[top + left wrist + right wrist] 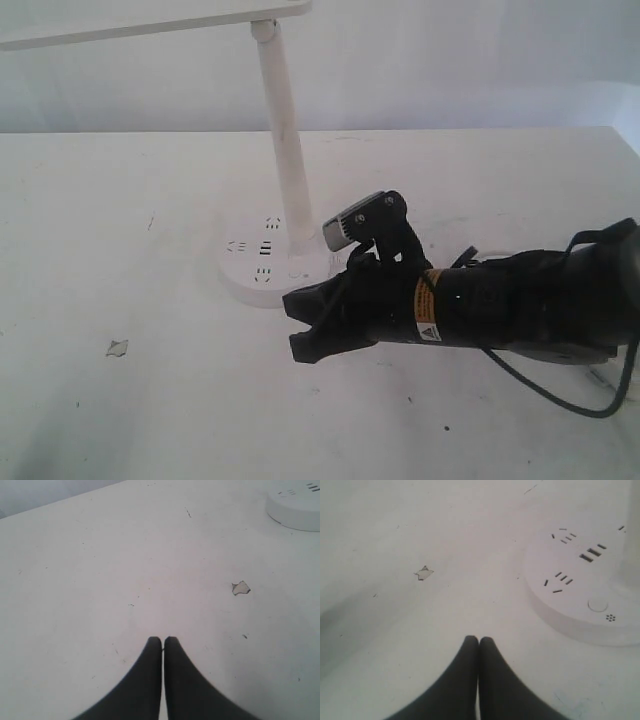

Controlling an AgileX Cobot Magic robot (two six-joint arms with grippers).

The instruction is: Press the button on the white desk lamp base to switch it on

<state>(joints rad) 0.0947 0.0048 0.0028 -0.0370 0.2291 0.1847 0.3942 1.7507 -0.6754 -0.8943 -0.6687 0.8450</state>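
Observation:
The white desk lamp base (262, 268) is a round puck with socket holes, standing mid-table under its slim stem (286, 140). The right wrist view shows the base (580, 595) and its small round ringed button (597, 605) near the rim. My right gripper (297, 325) (479, 640) is shut and empty, hovering low over the table just in front of the base, short of the button. My left gripper (163, 639) is shut on nothing over bare table, far from the base (295, 511); the exterior view does not show it.
The lamp's flat white head (150, 20) overhangs the back left. A small chipped patch (117, 348) (241, 587) (424, 573) marks the white table. A black cable (560, 395) trails from the right arm. The table's far edge meets a pale wall.

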